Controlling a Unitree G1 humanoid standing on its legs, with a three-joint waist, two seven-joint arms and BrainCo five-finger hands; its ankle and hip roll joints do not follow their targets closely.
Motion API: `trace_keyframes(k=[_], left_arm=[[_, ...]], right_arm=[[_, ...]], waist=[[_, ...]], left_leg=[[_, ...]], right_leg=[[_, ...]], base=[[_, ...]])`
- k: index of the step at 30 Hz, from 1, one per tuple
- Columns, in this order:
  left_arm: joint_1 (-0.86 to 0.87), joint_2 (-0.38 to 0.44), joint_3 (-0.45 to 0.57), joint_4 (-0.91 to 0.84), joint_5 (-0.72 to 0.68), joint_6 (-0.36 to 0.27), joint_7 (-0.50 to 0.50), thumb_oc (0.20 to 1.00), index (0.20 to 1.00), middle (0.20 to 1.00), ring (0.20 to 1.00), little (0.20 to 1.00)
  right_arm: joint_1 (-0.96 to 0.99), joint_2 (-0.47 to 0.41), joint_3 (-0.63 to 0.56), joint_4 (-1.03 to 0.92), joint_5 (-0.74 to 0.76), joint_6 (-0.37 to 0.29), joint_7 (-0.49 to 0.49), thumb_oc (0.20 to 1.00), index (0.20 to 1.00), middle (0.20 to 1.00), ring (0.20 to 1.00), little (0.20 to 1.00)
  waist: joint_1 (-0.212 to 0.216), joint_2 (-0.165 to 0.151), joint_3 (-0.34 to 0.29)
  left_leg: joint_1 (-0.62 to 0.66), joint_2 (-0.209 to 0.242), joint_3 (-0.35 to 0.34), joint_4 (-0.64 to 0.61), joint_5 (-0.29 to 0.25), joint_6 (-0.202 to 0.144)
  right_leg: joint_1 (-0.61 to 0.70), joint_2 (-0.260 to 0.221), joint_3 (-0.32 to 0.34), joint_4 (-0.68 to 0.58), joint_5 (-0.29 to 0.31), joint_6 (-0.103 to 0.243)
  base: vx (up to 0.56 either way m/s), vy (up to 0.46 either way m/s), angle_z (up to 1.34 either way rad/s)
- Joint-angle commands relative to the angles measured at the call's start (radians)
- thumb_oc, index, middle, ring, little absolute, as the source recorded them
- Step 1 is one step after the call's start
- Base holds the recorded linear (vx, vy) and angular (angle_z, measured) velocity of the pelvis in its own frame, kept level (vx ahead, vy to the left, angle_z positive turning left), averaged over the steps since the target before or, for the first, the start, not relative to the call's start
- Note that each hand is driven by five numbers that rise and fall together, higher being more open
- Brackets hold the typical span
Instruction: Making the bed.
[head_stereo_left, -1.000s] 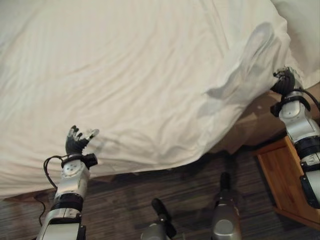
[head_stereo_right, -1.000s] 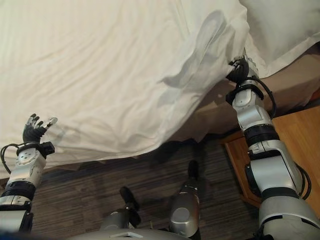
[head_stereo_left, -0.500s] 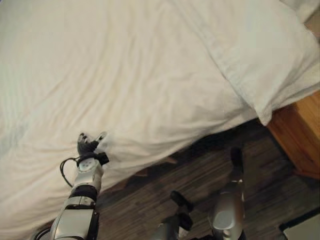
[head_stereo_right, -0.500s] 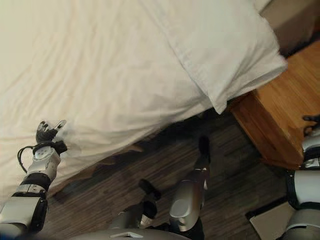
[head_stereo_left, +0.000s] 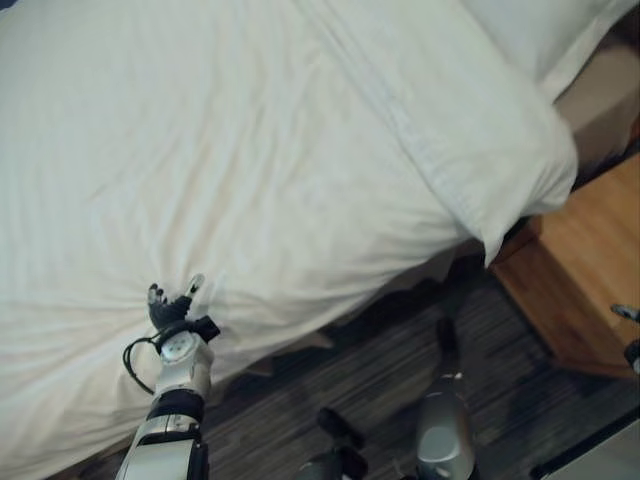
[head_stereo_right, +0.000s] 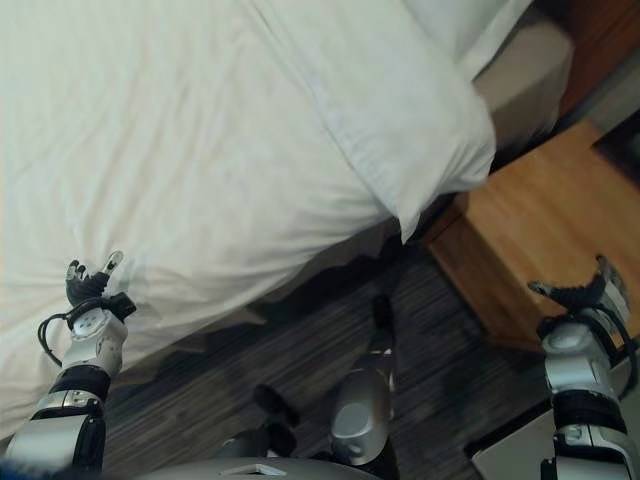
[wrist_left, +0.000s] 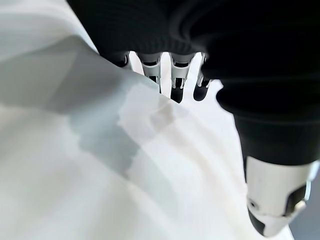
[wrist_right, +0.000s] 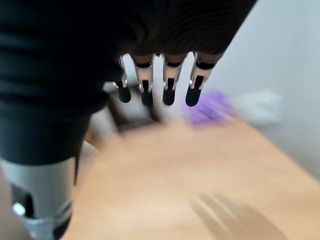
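Loosely, left hand (fingers relaxed) on duvet

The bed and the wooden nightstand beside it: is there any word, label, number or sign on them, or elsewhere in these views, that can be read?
None: no text can be read anywhere.
The white duvet and the pillow are plain.
The wooden nightstand has a bare top in the eye views.
In the right wrist view, a purple thing lies past the right hand, too blurred to tell if it bears print.
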Motion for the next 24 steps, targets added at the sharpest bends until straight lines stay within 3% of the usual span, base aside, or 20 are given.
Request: trace_keyframes(k=[1,4,5,6,7,9,14,17,19,24], left_arm=[[-0.043,-0.061,-0.095,-0.107,0.037,-0.011,-0.062,1.0,1.0,1.0,1.0,1.0],[0.011,-0.048,-0.083,-0.143,0.043,-0.007,-0.066,1.0,1.0,1.0,1.0,1.0],[0.028,-0.039,-0.076,-0.15,0.037,-0.008,-0.072,1.0,1.0,1.0,1.0,1.0],[0.047,-0.032,-0.072,-0.157,0.039,-0.008,-0.078,1.0,1.0,1.0,1.0,1.0],[0.064,-0.02,-0.062,-0.161,0.027,-0.005,-0.086,1.0,1.0,1.0,1.0,1.0],[0.076,-0.015,-0.056,-0.164,0.03,-0.002,-0.091,1.0,1.0,1.0,1.0,1.0],[0.123,-0.009,-0.062,-0.174,0.009,0.003,-0.12,1.0,1.0,1.0,1.0,1.0],[0.118,-0.008,-0.066,-0.168,-0.008,-0.008,-0.129,1.0,1.0,1.0,1.0,1.0],[0.105,-0.003,-0.087,-0.154,-0.033,-0.021,-0.15,1.0,1.0,1.0,1.0,1.0],[0.06,0.021,-0.108,-0.087,-0.084,-0.047,-0.145,1.0,1.0,1.0,1.0,1.0]], right_arm=[[-0.13,-0.033,0.057,-0.077,0.009,-0.091,-0.058,1.0,1.0,1.0,1.0,1.0],[-0.206,-0.033,0.077,-0.15,0.016,-0.108,-0.062,1.0,1.0,1.0,1.0,1.0],[-0.228,-0.03,0.081,-0.154,0.046,-0.118,-0.055,0.598,0.598,0.598,0.598,0.598],[-0.254,-0.021,0.088,-0.156,0.083,-0.131,-0.052,0.247,0.247,0.247,0.247,0.247],[-0.287,-0.014,0.101,-0.143,0.137,-0.151,-0.043,0.2,0.2,0.2,0.2,0.2],[-0.314,-0.008,0.109,-0.141,0.187,-0.161,-0.036,0.2,0.2,0.2,0.2,0.2],[-0.49,0.084,0.095,-0.06,0.559,-0.302,-0.008,0.2,0.2,0.2,0.2,0.2],[-0.569,0.089,0.091,-0.011,0.639,-0.33,-0.01,0.2,0.2,0.2,0.2,0.2],[-0.699,0.098,0.082,0.083,0.763,-0.39,-0.008,0.2,0.2,0.2,0.2,0.2],[-0.904,0.105,0.107,0.23,0.88,-0.445,-0.027,0.2,0.2,0.2,0.2,0.2]], waist=[[0.009,-0.051,-0.056],[0.044,-0.07,-0.073],[0.056,-0.076,-0.079],[0.068,-0.082,-0.083],[0.078,-0.09,-0.087],[0.087,-0.094,-0.091],[0.138,-0.094,-0.085],[0.153,-0.086,-0.071],[0.179,-0.053,-0.035],[0.197,0.026,0.022]], left_leg=[[0.117,0.09,-0.058,0.107,-0.122,-0.085],[0.14,0.102,-0.061,0.092,-0.113,-0.09],[0.142,0.107,-0.063,0.089,-0.11,-0.09],[0.145,0.111,-0.067,0.083,-0.105,-0.092],[0.147,0.114,-0.07,0.075,-0.099,-0.095],[0.148,0.115,-0.073,0.068,-0.093,-0.096],[0.139,0.126,-0.089,0.044,-0.067,-0.109],[0.128,0.134,-0.095,0.04,-0.059,-0.116],[0.096,0.152,-0.101,0.038,-0.04,-0.132],[0.056,0.158,-0.117,0.039,-0.029,-0.135]], right_leg=[[-0.13,-0.023,-0.084,0.008,0.06,0.033],[-0.095,-0.016,-0.106,0.005,0.056,0.033],[-0.09,-0.014,-0.112,0.005,0.057,0.033],[-0.083,-0.011,-0.118,0.005,0.056,0.033],[-0.076,-0.008,-0.124,0.004,0.054,0.033],[-0.069,-0.007,-0.13,0.004,0.054,0.033],[-0.054,-0.006,-0.155,0.005,0.05,0.033],[-0.055,-0.007,-0.162,0.005,0.047,0.033],[-0.067,-0.005,-0.165,0.006,0.042,0.032],[-0.107,-0.006,-0.134,0.01,0.034,0.032]], base=[[0.03,-0.018,0.07],[0.07,-0.018,0.18],[0.05,-0.03,0.2],[0.05,-0.028,0.14],[0.05,-0.031,0.19],[0.05,-0.027,0.14],[0.05,-0.042,0.13],[0.01,-0.057,0.2],[-0.02,-0.086,0.25],[-0.04,-0.021,0.13]])
